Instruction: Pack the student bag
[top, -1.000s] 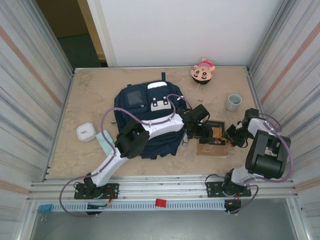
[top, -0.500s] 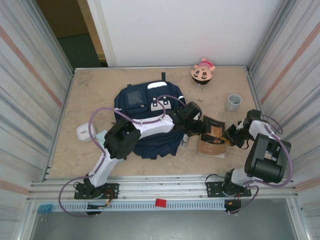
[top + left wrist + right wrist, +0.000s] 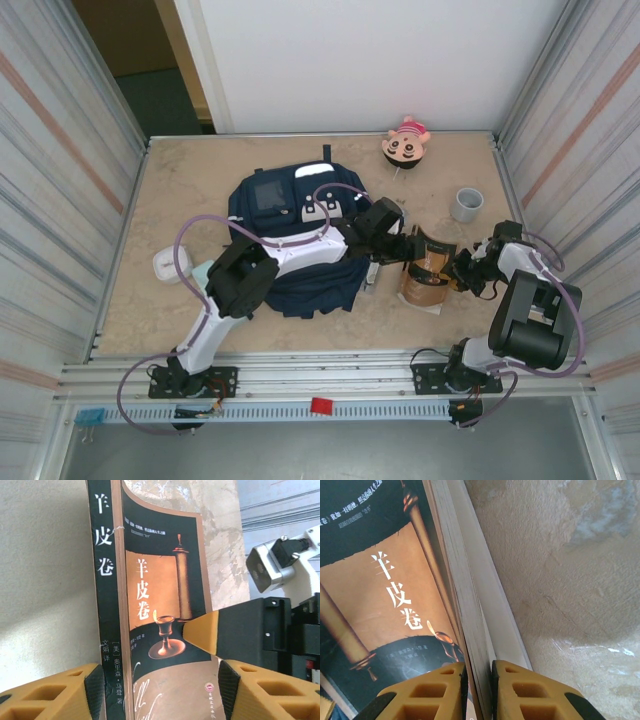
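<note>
Ribbed metal walls are seen on either side of a beige, stone-patterned worktop. Between the two sets of jaws a dark book with an orange scroll on its cover is seen tilted up and bowed. The right jaws are closed narrowly on the book's page edge, which is pinched between their two orange fingers in the right wrist view. The left jaws stand wide, and the lower end of the book is set between their fingers. The spine lies against one pad, but whether the book is squeezed by them cannot be told. One finger of the right jaws is laid on the cover just beyond the left jaws. The bag lies flat behind the left jaws, beneath the left arm, with its grey patch facing up. A grey cup stands beyond the right jaws, and a doll's head is seen farther off beyond both.
</note>
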Robot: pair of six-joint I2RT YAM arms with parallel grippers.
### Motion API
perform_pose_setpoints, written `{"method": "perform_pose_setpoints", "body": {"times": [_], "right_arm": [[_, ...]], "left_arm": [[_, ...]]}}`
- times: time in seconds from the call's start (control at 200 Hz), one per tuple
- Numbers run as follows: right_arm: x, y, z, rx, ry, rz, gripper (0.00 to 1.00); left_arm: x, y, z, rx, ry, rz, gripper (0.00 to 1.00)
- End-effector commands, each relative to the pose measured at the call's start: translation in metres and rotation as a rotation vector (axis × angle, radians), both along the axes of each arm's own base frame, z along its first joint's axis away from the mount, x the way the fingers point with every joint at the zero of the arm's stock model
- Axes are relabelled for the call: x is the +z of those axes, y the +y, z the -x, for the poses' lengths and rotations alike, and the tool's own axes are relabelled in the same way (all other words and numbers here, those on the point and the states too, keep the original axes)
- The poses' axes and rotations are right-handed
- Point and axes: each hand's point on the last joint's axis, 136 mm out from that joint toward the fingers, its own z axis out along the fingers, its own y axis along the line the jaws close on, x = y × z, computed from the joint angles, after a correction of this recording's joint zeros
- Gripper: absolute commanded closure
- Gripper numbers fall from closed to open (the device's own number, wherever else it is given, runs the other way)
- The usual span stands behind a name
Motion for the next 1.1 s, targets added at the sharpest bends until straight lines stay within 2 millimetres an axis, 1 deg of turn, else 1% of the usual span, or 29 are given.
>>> {"method": "perform_pose_setpoints", "body": {"times": [0.0, 0.12, 0.246, 0.456, 0.626, 0.721, 0.847, 0.917, 0.977, 1.032, 1.092], "right_arm": [[0.005, 0.018, 0.002, 0.004, -0.012, -0.095, 0.81], [0.0, 0.016, 0.005, 0.004, 0.007, -0.074, 0.81], [-0.009, 0.009, 0.011, 0.006, 0.056, -0.009, 0.81], [-0.025, -0.001, 0.02, -0.002, 0.145, 0.059, 0.85], [-0.027, -0.006, 0.021, -0.015, 0.158, 0.093, 0.86], [-0.027, -0.006, 0.02, -0.012, 0.156, 0.092, 0.86], [-0.028, -0.003, 0.02, -0.003, 0.154, 0.085, 0.87], [-0.027, -0.002, 0.018, -0.003, 0.143, 0.079, 0.87], [-0.025, -0.001, 0.016, -0.001, 0.131, 0.074, 0.87], [-0.024, 0.001, 0.014, 0.001, 0.119, 0.063, 0.87], [-0.021, 0.002, 0.012, 0.002, 0.106, 0.058, 0.87]], "left_arm": [[-0.01, -0.012, 0.011, -0.07, -0.01, -0.001, 0.37], [-0.023, -0.008, 0.007, -0.072, -0.036, -0.054, 0.37], [-0.037, -0.001, 0.003, -0.07, -0.044, -0.122, 0.37], [-0.05, 0.012, -0.005, -0.049, -0.052, -0.213, 0.35], [-0.062, 0.031, -0.014, -0.025, -0.072, -0.307, 0.34], [-0.068, 0.033, -0.015, -0.039, -0.076, -0.342, 0.34], [-0.079, 0.027, -0.011, -0.061, -0.049, -0.344, 0.34], [-0.079, 0.02, -0.007, -0.083, -0.045, -0.327, 0.38], [-0.075, 0.012, -0.002, -0.107, -0.048, -0.302, 0.44], [-0.068, 0.004, 0.002, -0.126, -0.05, -0.265, 0.5], [-0.054, -0.004, 0.006, -0.141, -0.052, -0.22, 0.56]]}}
